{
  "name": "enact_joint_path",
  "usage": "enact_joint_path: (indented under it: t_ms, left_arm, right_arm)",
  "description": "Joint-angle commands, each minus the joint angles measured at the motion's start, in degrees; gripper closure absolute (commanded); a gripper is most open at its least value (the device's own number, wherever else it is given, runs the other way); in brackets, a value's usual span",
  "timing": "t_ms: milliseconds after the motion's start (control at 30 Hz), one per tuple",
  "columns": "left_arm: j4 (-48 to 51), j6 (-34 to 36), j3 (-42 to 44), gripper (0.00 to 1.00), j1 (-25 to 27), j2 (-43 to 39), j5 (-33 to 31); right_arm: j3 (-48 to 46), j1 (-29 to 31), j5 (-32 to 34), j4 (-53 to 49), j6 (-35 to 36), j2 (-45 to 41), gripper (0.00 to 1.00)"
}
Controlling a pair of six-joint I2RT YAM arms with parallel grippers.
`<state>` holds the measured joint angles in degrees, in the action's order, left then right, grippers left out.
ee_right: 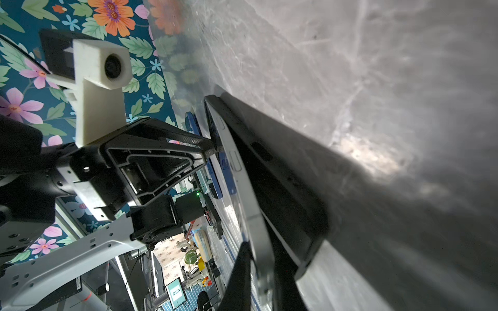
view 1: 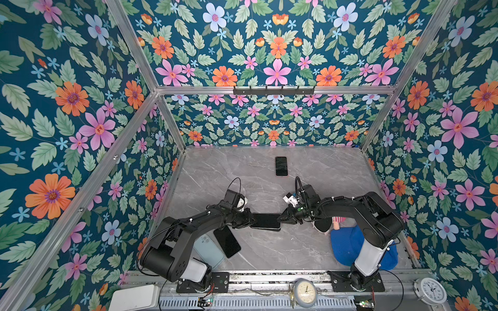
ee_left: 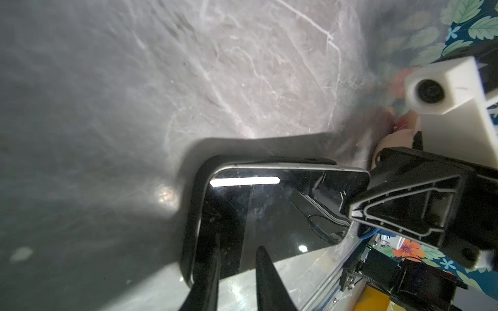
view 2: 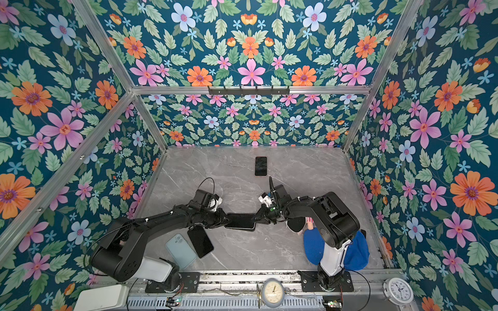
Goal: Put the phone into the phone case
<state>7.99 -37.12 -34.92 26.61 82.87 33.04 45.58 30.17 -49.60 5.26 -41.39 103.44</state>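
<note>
The right pincer (view 1: 280,218) is pressed nearly together on one short end of the phone (ee_left: 269,210), its fingers (ee_right: 238,274) astride the silver rim. Facing it, the left pincer (view 1: 250,220) is narrowed on the opposite end, where the black phone case (ee_left: 192,204) wraps the corner. From here I can't make out whether it bites the case alone or case and phone together. Phone and case are held between the two arms, low at the counter (view 1: 269,253), near its middle, with the screen up. The phone looks seated at the left end and stands proud of the case at the right.

To finish well, I'd want the left side to hold the case dead steady. The right should lower its end squarely, edges lined up, until the rim slips past the lip. Fingers straddling that rim would block the last corner, so a release and a press from above seems likely. Glass is slick, and a soft case may bow.

The counter is grey, veined like marble, with a dull sheen. A spare dark phone (view 1: 227,242) and a pale blue slab (view 1: 208,250) lie by the left arm, another handset (view 1: 281,166) sits far back, and a blue cloth (view 1: 345,250) lies under the right arm. Floral walls (view 1: 80,121) close in on three sides, and two clocks (view 1: 304,292) stand on the front rail.
</note>
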Motion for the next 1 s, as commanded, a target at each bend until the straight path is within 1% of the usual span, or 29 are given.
enact_joint_path:
  t_ms: [0, 133, 200, 267, 367, 567, 700, 833, 967]
  left_arm:
    - [3.0, 1.6, -1.3, 0.73, 0.0, -1.4, -1.2]
    - [8.9, 3.5, -4.0, 0.73, -0.1, -3.5, -5.0]
    - [10.9, 4.4, -4.6, 0.7, -0.2, -3.7, -7.3]
    - [11.1, 5.0, -4.2, 0.63, -0.6, -2.9, -7.9]
    - [8.9, 5.1, -3.0, 0.6, -0.7, -0.9, -6.8]
    - [3.7, 3.8, -1.4, 0.61, -0.7, 1.2, -3.5]
    - [-0.1, 2.1, -0.3, 0.64, -0.4, 1.6, -1.0]
    - [-2.0, 1.4, -0.3, 0.68, 0.8, 2.5, -0.3]
    - [-2.8, 1.0, -0.2, 0.69, 1.3, 2.8, -0.2]
  right_arm:
    - [-0.1, 0.4, 8.5, -8.4, 0.4, 0.7, 0.91]
    - [-0.1, 0.4, 9.2, -9.3, 0.7, 0.4, 0.91]
    - [-0.3, 0.5, 9.5, -9.5, 0.8, 0.0, 0.9]
    - [-0.6, 0.5, 10.0, -9.6, 0.7, -0.2, 0.9]
    - [-0.7, 0.9, 10.5, -9.5, 0.4, -0.2, 0.9]
    - [0.1, 1.8, 11.3, -9.7, 0.2, 0.7, 0.89]
    - [1.1, 2.6, 11.6, -9.9, -0.5, 2.1, 0.89]
    - [2.2, 3.4, 11.5, -9.7, -0.9, 3.3, 0.89]
    - [2.7, 3.9, 11.8, -10.0, -1.2, 3.6, 0.89]
